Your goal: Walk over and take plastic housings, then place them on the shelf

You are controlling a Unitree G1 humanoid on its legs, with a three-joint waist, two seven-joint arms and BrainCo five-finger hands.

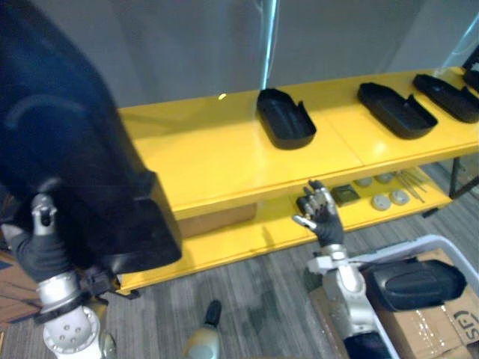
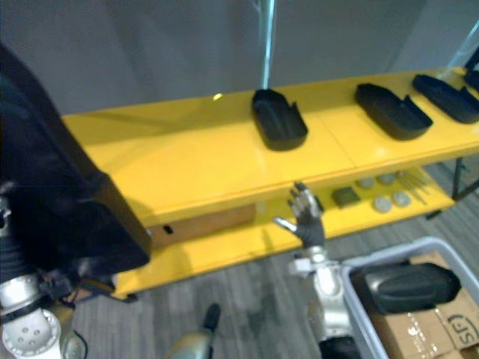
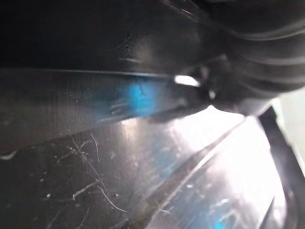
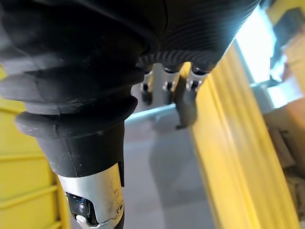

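A large black plastic housing (image 1: pixel 75 149) hangs close to me at the left, carried by my left hand (image 1: pixel 41 250). Its thumb lies over the housing's lower edge and the fingers are hidden behind it; the left wrist view shows the housing's scratched inner surface (image 3: pixel 95 143). Four more black housings (image 1: pixel 284 118) (image 1: pixel 395 109) (image 1: pixel 447 96) lie on the yellow shelf's top board (image 1: pixel 217 157). My right hand (image 1: pixel 322 213) is raised in front of the shelf's front edge, open and holding nothing, with its fingers (image 4: pixel 186 95) straight.
The lower yellow board (image 1: pixel 247 235) carries several small round parts (image 1: pixel 389 198) and a dark square piece (image 1: pixel 346 195). At the lower right stands a white bin (image 1: pixel 441 243) with another black housing (image 1: pixel 418 284) and cardboard boxes (image 1: pixel 441 321). Grey carpet lies below.
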